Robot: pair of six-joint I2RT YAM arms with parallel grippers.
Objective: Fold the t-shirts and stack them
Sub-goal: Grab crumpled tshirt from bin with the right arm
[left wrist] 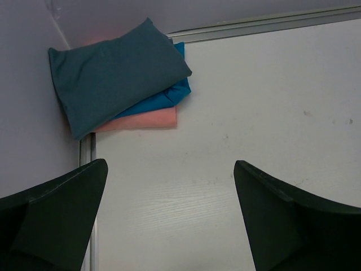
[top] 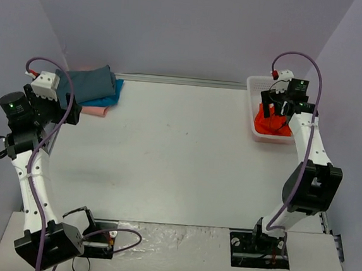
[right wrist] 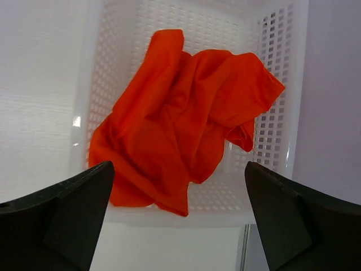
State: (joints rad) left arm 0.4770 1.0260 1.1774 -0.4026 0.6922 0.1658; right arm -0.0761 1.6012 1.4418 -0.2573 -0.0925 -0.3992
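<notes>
Right fingers (right wrist: 62,220) are spread wide over the orange t-shirt (right wrist: 180,118) crumpled in the mesh basket (right wrist: 276,73). I'd drop onto the tall bunched ridge, pinching cloth, not mesh. Left fingers (left wrist: 51,220) also apart, by the folded stack (left wrist: 113,79).

There are four t-shirts: one dark grey-teal t-shirt (left wrist: 113,73), one bright blue t-shirt (left wrist: 164,99), one pale pink t-shirt (left wrist: 148,118) and one orange t-shirt (right wrist: 180,113). The pile seems to hold only the first three, though its underside is hidden. One basket (right wrist: 276,45), one bench (top: 167,153), two pincers: left pincer (left wrist: 169,186), right pincer (right wrist: 177,175).
</notes>
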